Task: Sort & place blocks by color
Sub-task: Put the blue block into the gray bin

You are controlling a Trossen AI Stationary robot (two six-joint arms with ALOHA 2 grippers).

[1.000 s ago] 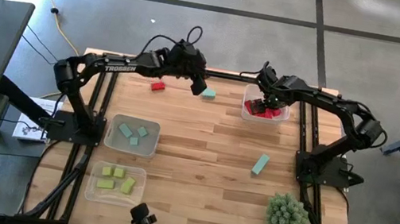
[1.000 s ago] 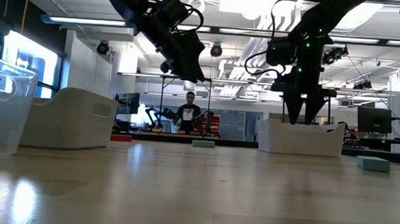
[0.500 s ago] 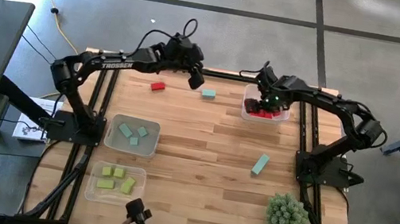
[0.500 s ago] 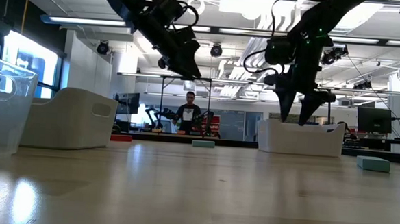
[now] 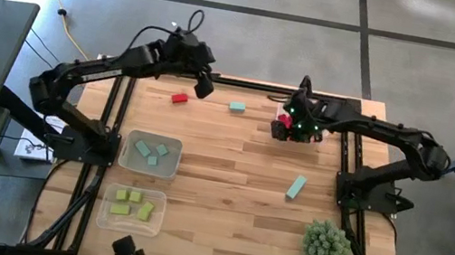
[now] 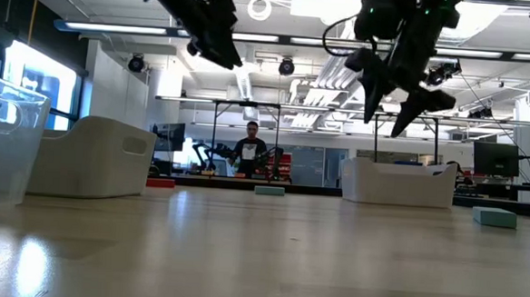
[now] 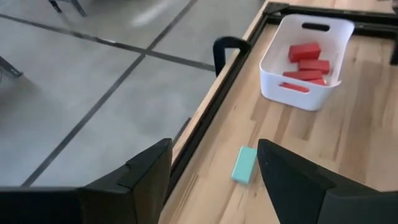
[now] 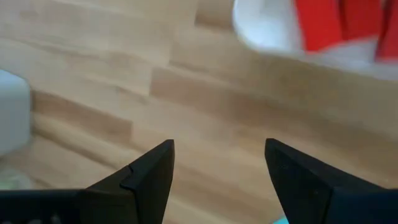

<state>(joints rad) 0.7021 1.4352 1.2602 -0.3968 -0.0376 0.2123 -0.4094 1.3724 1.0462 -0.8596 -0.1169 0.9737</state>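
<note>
Both grippers are open and hold nothing. My left gripper [image 5: 204, 84] hovers high over the table's far edge, between a red block [image 5: 180, 98] and a teal block [image 5: 237, 107] that lie flat on the wood. In the left wrist view the gripper [image 7: 214, 180] looks past the teal block [image 7: 244, 165] at the white tray [image 7: 308, 59] holding red blocks. My right gripper [image 5: 282, 127] hangs tipped above that tray's left side [image 6: 397, 87] and hides most of it from above. A teal bar [image 5: 296, 187] lies flat on the right part of the table.
On the table's left, a grey tray [image 5: 151, 154] holds teal blocks and one nearer [image 5: 133, 206] holds yellow-green blocks. A spiky green plant ball [image 5: 325, 244] sits at the near right corner. Bare wood spans the middle. A person [image 6: 249, 153] stands far behind the table.
My right gripper rose out of the red-block tray, shifted toward the table's left and near side, and tipped at a slant. My left gripper climbed and drew back toward the far left, away from the teal block. No block moved.
</note>
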